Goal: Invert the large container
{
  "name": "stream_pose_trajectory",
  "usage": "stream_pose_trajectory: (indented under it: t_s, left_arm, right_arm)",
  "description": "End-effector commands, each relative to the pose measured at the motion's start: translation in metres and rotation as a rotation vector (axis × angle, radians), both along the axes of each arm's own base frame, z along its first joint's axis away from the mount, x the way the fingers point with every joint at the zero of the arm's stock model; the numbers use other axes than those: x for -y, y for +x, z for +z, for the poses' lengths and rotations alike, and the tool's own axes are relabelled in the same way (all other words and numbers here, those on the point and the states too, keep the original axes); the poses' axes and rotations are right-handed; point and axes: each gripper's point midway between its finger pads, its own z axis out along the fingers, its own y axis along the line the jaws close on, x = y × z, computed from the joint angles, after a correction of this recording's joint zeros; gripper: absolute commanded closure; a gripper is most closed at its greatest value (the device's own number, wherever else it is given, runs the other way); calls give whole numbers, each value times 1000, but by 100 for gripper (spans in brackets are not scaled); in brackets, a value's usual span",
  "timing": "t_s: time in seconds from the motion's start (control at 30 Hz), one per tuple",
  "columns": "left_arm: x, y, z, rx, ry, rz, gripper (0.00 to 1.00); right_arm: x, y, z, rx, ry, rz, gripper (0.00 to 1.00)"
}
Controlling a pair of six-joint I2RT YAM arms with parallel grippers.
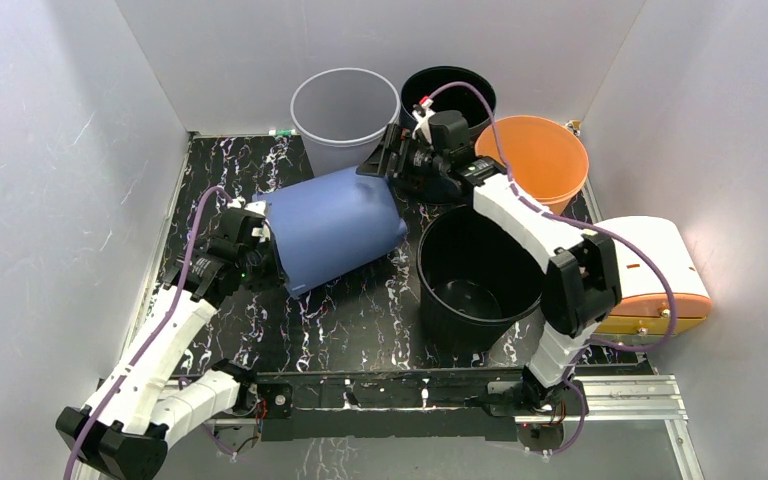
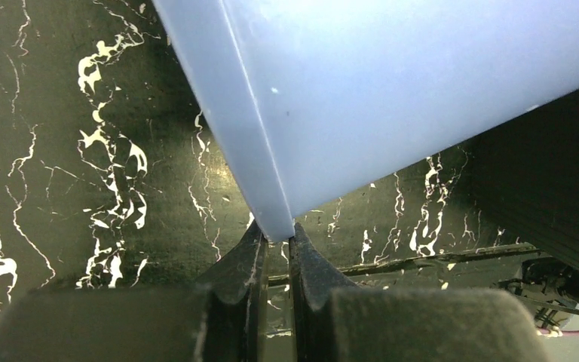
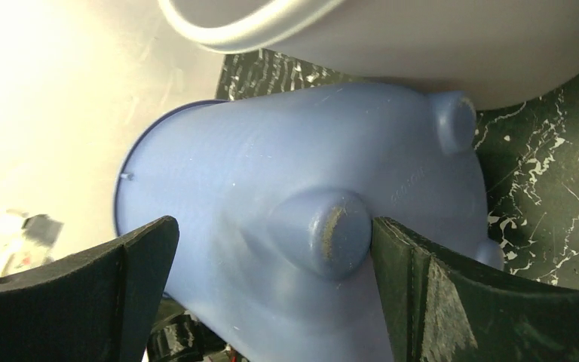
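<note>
My left hand (image 2: 277, 230) is shut tight on the rim (image 2: 249, 151) of the large blue container (image 1: 335, 225), one finger inside the mouth and one outside, the thin lip pinched between them. From that hand the container stretches away to the right, tipped onto its side above the black marbled table (image 1: 350, 310): its mouth faces my left hand and its base faces my right one, so it is neither upright nor upside down. Whether its lower wall rests on the table I cannot tell. My right hand (image 3: 275, 234) is spread as wide as it goes and holds nothing. Its two fingers stand either side of the container's base, with a round foot (image 3: 328, 234) of that base between them. The foot sits close against the right-side finger, though I cannot tell whether they touch, and the other finger stands clear of it. A second foot (image 3: 456, 121) shows further along the base. Just behind my right hand stands a pale grey bucket (image 1: 345, 105), its wall close to the blue base, and a black bucket (image 1: 450, 95) stands right behind the wrist. To the right of that hand is an orange bucket (image 1: 540, 160), and nearer to me, under my right forearm, a bigger black bucket (image 1: 480, 270) stands upright with its mouth open. Furthest right, beside my right elbow, lies a white and orange box (image 1: 655, 275) at the table's edge.
</note>
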Motion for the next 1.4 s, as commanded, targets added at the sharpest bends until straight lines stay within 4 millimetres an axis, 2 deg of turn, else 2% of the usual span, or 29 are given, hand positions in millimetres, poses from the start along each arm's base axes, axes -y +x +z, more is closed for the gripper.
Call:
stream_pose_trajectory:
  t_s: [0.0,0.3,0.53,0.73,0.97,1.2,1.3,1.37]
  left_arm:
    - [18,6,12,44,-69,-87,100]
    - [38,19,13,59,-136,-141,100]
    - [52,34,12,92,-185,-163,100]
    - [49,37,4,82,-165,-146,100]
    - [37,28,-5,60,-110,-138,100]
    - [21,10,-11,22,-66,-103,99]
    - [16,-3,-13,-29,-55,-89,84]
    - [12,-10,-13,-51,-42,-80,79]
  right_arm:
    - [-7,-39,108,211,197,107,2]
    - [0,-54,137,265,201,110,2]
    - [-2,-62,138,272,188,109,2]
    - [-6,-67,131,262,169,115,2]
    - [-29,-81,132,260,176,163,2]
    - [-49,-99,136,256,194,206,2]
    - [-59,-106,139,269,199,230,2]
    - [-64,-106,140,269,187,245,2]
